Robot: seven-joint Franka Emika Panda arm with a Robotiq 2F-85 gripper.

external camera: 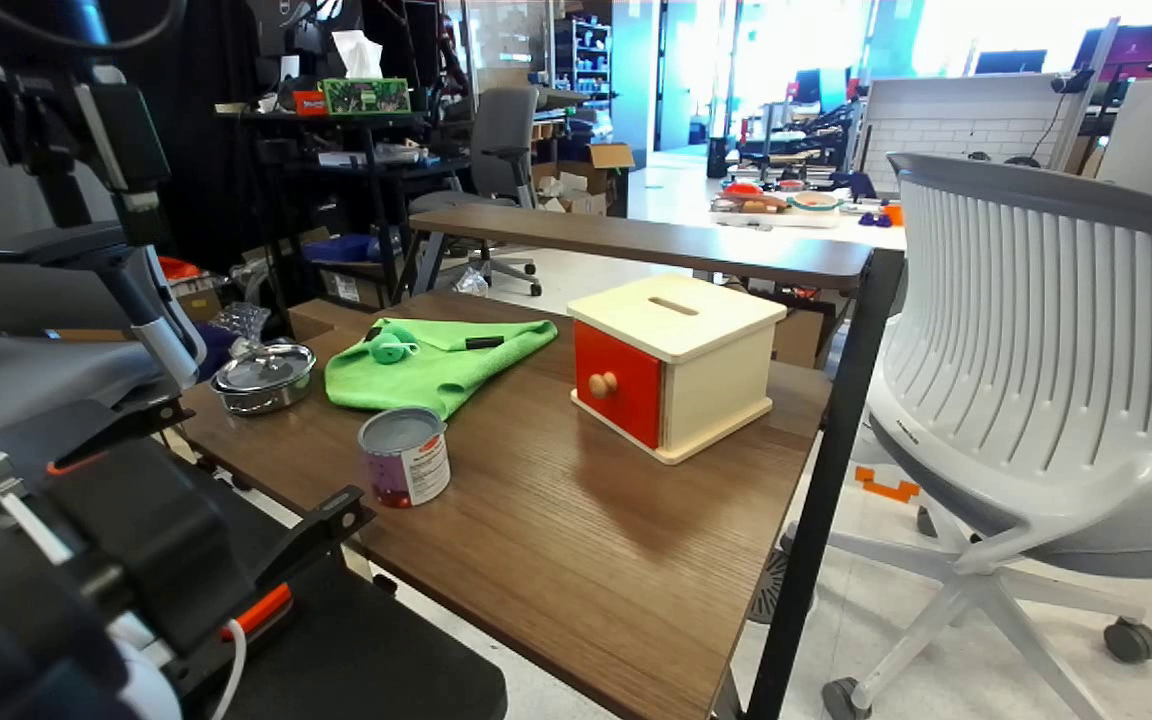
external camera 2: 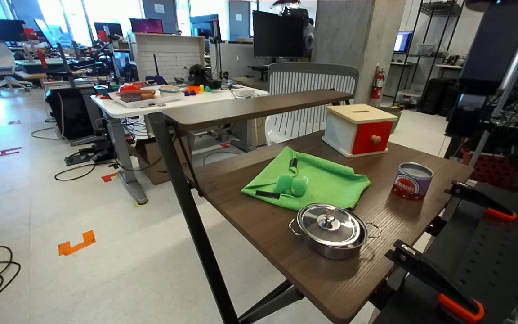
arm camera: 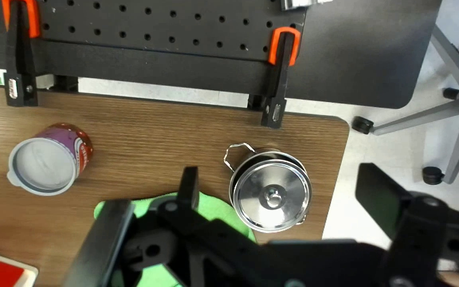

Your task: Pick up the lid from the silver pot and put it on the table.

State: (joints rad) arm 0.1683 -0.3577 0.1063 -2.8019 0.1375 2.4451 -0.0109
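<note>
**Round silver metal lid (arm camera: 271, 195) not lifted**

It rests askew on the shallow silver metal pot (external camera 2: 336, 251); lifting and placing on the brown wood-grain table (external camera: 536, 520) remain. The black fingers (arm camera: 377, 203) are spread, the lid below, between them in wrist view; height is hard to judge.

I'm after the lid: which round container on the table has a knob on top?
The pot: its lid has a central knob; the can has none.
</note>
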